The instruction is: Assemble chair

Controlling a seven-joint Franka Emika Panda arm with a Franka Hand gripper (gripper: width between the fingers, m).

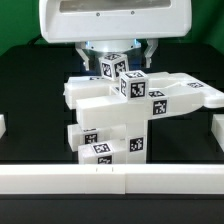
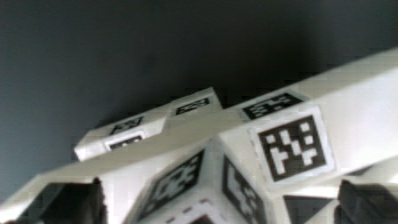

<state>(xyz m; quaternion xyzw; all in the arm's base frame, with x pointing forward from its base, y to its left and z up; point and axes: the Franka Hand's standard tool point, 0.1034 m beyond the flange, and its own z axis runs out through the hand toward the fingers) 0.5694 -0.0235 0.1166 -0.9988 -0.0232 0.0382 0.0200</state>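
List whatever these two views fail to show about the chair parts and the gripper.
- Gripper: in the exterior view its fingertips are not hidden; they show on either side of the top cube.
- Chair underside and back: hidden by its own blocks in the exterior view.
- Wrist view: the chair is blurred and cut off by the frame edges; joints between pieces cannot be made out.
- Table: dark, no detail in either view.

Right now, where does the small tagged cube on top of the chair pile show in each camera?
Exterior view: the top cube sits at upper centre, crowning the chair pile, just below the open gripper.
Wrist view: the top cube fills the lower middle, between the fingertips.
Shared landmark: the cube's tags.
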